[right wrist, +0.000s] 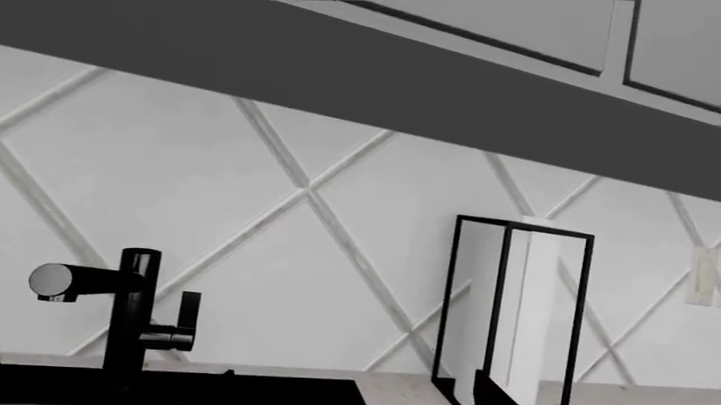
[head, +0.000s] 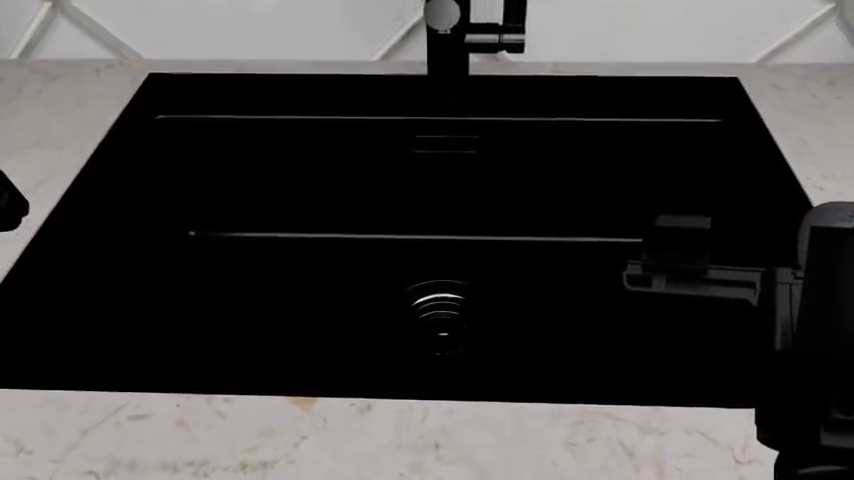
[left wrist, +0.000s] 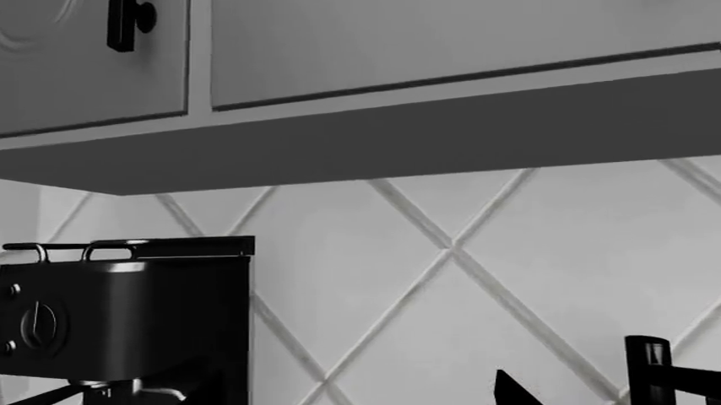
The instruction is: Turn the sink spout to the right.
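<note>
The sink spout [head: 447, 45] stands upright at the back middle of the sink [head: 267, 180], a wide black basin with a ringed drain [head: 441, 310]. In the right wrist view the spout [right wrist: 127, 321] shows its arm pointing toward the camera, round end forward. My right gripper [head: 667, 255] hovers over the sink's right side, open and empty, well short of the spout. Only a sliver of my left arm [head: 7, 205] shows at the left edge. In the left wrist view two pointed fingertips show spread wide apart, holding nothing.
A short side lever [head: 505, 40] sticks out right of the spout column. A black-framed rack [right wrist: 512, 312] stands on the counter to the right. A black coffee machine [left wrist: 124, 321] stands to the left under wall cabinets [left wrist: 451, 51]. Marble counter [head: 400, 440] rims the sink.
</note>
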`<state>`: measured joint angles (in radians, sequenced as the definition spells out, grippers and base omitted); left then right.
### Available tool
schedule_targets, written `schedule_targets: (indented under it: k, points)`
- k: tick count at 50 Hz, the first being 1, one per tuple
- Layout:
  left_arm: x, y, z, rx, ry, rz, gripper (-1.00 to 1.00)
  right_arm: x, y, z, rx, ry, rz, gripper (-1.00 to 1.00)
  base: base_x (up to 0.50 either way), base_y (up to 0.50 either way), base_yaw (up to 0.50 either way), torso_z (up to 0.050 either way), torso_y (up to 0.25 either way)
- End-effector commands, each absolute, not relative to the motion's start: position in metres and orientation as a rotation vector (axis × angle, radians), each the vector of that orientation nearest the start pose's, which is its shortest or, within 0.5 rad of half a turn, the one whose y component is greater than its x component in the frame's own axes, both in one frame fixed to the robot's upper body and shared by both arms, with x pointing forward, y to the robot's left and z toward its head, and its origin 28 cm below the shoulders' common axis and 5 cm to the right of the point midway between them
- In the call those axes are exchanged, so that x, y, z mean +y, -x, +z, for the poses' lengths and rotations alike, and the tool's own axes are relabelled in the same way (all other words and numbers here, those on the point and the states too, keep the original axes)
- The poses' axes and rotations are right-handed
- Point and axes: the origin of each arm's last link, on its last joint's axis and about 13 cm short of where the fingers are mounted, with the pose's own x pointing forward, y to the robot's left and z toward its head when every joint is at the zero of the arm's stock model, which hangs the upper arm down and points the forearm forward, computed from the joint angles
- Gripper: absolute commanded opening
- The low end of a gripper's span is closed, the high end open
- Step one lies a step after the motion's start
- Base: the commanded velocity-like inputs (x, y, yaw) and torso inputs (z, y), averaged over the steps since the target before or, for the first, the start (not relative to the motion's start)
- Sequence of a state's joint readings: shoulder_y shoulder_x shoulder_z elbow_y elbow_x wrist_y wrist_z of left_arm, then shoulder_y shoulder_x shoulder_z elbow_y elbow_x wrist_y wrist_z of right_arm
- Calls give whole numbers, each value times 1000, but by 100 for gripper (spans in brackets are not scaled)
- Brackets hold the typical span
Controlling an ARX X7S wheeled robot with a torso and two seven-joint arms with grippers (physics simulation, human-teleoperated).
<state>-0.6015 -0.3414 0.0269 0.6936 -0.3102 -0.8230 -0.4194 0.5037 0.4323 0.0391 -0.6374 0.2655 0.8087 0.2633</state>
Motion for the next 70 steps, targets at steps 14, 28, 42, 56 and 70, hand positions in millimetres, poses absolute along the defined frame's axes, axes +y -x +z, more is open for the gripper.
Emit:
schedule_targets:
  k: [14,28,42,56,70]
  points:
    - [241,-248,240,-467,-78,240,100,-169,-245,213,-335,200,-231,100,175,57,0,0,0]
    - [240,-249,240,-464,-80,233,100,-169,-245,212,-333,194,-238,100,172,73,0,0,0]
    - [238,-249,239,-459,-81,222,100,-171,-244,209,-322,193,-252,100,161,5,0,0,1]
    - [239,-249,239,-458,-77,222,100,-170,-244,210,-325,197,-250,100,59,0,0,0,0]
    - [238,-249,240,-459,-75,218,100,-169,-244,210,-333,195,-234,100,87,0,0,0,0]
